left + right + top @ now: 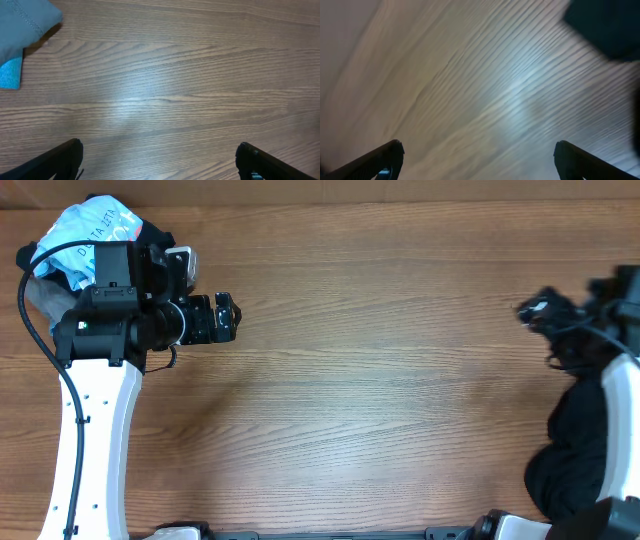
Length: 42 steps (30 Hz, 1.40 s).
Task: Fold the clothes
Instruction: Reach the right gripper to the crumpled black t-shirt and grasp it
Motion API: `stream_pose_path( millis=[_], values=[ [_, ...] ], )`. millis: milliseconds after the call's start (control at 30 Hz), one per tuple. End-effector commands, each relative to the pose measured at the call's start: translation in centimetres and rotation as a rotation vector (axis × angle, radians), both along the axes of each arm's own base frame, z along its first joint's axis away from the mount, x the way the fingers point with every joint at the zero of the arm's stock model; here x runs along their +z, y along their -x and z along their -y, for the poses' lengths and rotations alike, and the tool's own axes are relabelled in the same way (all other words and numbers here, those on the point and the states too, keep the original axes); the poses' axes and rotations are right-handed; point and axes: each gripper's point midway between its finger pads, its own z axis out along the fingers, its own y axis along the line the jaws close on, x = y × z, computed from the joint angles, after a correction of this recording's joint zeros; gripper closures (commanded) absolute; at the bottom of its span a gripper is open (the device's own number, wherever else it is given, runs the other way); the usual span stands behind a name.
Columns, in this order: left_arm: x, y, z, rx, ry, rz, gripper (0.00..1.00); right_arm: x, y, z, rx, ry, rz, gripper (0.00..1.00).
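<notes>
Currently the black garment (575,450) lies bunched at the right edge of the table (380,380); left gripper (225,318) and right gripper (540,310) both gape empty above the table. Grabbing the heap blindly could drag it off.

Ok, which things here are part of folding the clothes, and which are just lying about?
Part of the job:
- black garment, bunched at the right edge
- left gripper and right gripper, both open and empty

Lying about:
- light-blue printed shirt
- grey garment
</notes>
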Motion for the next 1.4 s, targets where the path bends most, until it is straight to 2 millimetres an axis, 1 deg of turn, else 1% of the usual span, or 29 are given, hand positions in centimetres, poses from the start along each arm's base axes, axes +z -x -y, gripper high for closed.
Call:
stream_pose_path(
  millis=[0,100,200,300,433,567,633,700,733,800,867,933,967,1033,1100,1167,1233,1300,1367],
  values=[
    [1.1,-0.3,0.6,-0.039,0.002,0.038,0.00,-0.8,-0.3,4.5,-0.121,0.022,-0.007,0.00],
    [1.1,-0.3,0.6,-0.041,0.005,0.037,0.00,-3.3,0.5,8.0,-0.236,0.052,-0.082,0.00],
    [1.1,-0.3,0.6,-0.041,0.004,0.037,0.00,-6.0,1.2,10.8,-0.350,0.071,-0.159,0.00],
    [1.1,-0.3,0.6,-0.041,0.005,0.038,0.00,-8.4,0.8,11.9,-0.376,0.048,-0.187,0.01],
    [1.1,-0.3,0.6,-0.041,0.004,0.038,0.00,-11.6,0.1,12.6,-0.378,0.046,-0.228,0.08],
    [1.1,-0.2,0.6,-0.041,0.004,0.036,0.00,-13.8,0.8,14.4,-0.420,0.123,-0.296,0.09],
    [1.1,-0.2,0.6,-0.041,0.004,0.033,0.00,-14.7,1.7,14.5,-0.429,0.139,-0.349,0.12],
    [1.1,-0.2,0.6,-0.040,0.004,0.033,0.00,-15.5,2.7,14.0,-0.435,0.122,-0.404,0.20],
    [1.1,-0.2,0.6,-0.040,0.004,0.033,0.00,-16.0,3.2,13.8,-0.447,0.114,-0.433,0.27],
    [1.1,-0.2,0.6,-0.040,0.004,0.035,0.00,-16.8,3.8,13.4,-0.445,0.102,-0.459,0.31],
    [1.2,-0.3,0.6,-0.040,0.003,0.040,0.00,-17.2,4.0,12.9,-0.438,0.086,-0.465,0.38],
    [1.2,-0.4,0.6,-0.041,0.003,0.042,0.00,-17.4,4.2,12.5,-0.431,0.072,-0.469,0.62],
    [1.2,-0.4,0.6,-0.041,0.003,0.042,0.00,-17.4,4.0,12.2,-0.422,0.061,-0.467,0.70],
    [1.2,-0.4,0.6,-0.040,0.003,0.042,0.00,-17.4,3.5,11.4,-0.383,0.035,-0.453,0.83],
    [1.2,-0.4,0.5,-0.039,0.000,0.042,0.00,-17.3,2.2,9.8,-0.291,-0.009,-0.416,0.93],
    [1.1,-0.4,0.3,-0.032,-0.010,0.041,0.00,-17.1,1.1,8.2,-0.208,-0.028,-0.386,0.96],
    [1.0,-0.4,0.1,-0.024,-0.023,0.040,0.00,-16.6,-0.1,6.4,-0.111,-0.039,-0.349,0.96],
    [1.0,-0.4,0.0,-0.023,-0.025,0.039,0.00,-15.9,-1.8,3.4,0.011,-0.069,-0.294,0.96],
    [1.0,-0.5,-0.1,-0.019,-0.030,0.041,0.00,-15.0,-3.2,-0.3,0.129,-0.093,-0.249,0.96]
  ],
)
